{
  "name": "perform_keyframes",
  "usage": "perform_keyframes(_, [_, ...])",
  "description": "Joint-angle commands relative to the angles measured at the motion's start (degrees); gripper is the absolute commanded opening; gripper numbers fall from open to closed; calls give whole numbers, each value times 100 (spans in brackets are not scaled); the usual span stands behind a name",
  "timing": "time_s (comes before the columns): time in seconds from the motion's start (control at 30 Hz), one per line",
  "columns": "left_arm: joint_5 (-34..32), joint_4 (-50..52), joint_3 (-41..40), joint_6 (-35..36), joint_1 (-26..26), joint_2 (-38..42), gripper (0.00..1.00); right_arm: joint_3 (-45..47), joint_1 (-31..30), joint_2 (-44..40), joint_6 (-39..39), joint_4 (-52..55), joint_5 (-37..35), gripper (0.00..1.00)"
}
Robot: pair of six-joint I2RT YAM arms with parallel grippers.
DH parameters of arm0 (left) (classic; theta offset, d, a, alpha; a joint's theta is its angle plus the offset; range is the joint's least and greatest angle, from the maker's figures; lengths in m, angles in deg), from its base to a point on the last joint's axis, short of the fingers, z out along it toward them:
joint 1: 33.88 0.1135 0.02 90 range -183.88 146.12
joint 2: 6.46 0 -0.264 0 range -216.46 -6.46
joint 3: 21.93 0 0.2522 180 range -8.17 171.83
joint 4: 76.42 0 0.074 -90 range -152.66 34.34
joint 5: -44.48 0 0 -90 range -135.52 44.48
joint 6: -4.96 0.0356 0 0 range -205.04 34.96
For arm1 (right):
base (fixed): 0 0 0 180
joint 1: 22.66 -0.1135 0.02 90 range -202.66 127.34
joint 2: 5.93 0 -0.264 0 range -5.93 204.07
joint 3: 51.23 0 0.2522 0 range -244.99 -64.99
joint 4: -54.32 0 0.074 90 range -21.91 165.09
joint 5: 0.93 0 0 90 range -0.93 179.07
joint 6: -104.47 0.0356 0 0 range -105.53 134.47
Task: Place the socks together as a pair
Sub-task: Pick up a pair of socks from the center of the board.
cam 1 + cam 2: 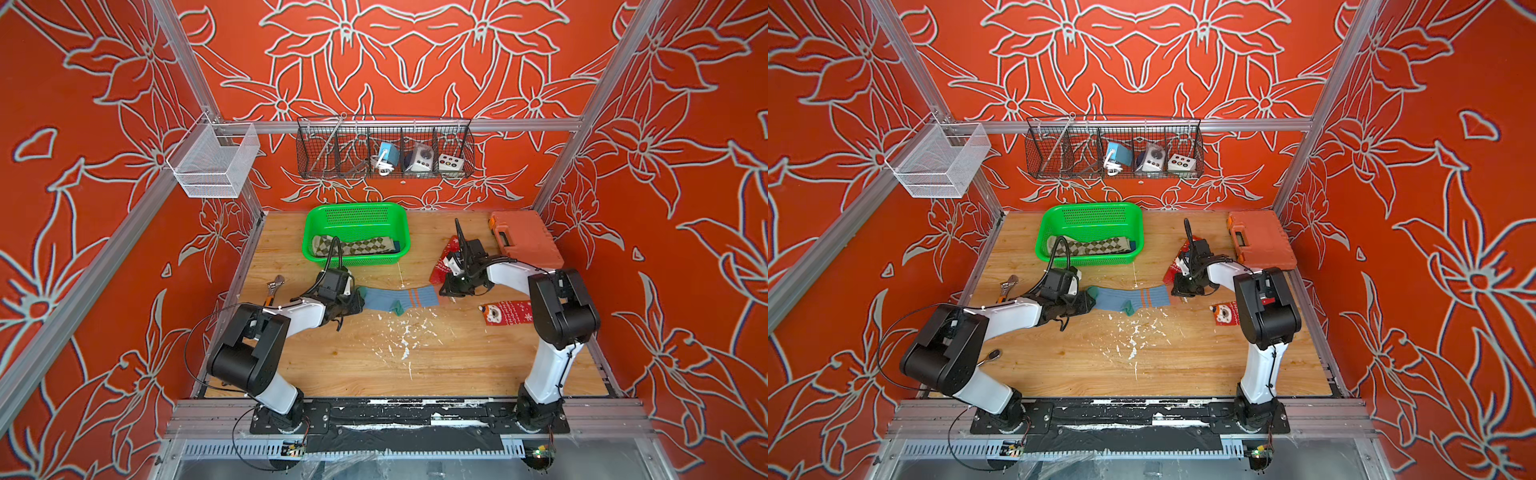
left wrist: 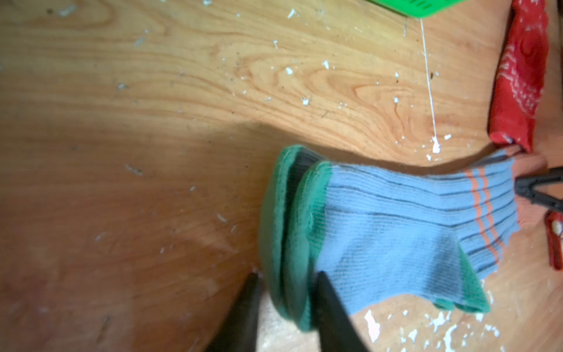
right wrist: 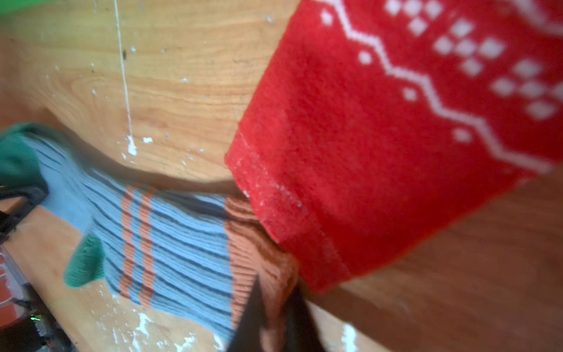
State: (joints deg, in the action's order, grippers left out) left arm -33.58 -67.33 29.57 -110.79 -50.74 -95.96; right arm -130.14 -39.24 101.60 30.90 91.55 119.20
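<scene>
Two blue socks with orange stripes lie stacked one on the other, stretched between my two grippers just above the wooden table. My left gripper is shut on their green toes. My right gripper is shut on their orange cuff. One red sock with white snowflakes lies behind the right gripper. Another red sock lies beside the right arm. Olive argyle socks rest in the green basket.
An orange tool case sits at the back right corner. A wrench lies at the left edge, and a ratchet shows by the left arm. White flecks scatter the table's middle. A wire rack hangs on the back wall.
</scene>
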Motion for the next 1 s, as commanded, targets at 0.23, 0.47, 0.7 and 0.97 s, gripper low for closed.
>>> perform_keyframes(0.23, [97,-137,102,-172,25,667,0,-43,15,-1035,-188,788,572,0])
perform_keyframes(0.47, [-220,463,658,-308,25,1676,0,-749,14,-1560,-210,1413,890,0])
perform_keyframes(0.7, [-608,1151,2099,-118,75,1718,0,-2249,-7,-1271,107,1510,1426,0])
perform_keyframes(0.97, [-821,1739,3586,301,750,673,0,-4386,-333,139,696,1182,1539,0])
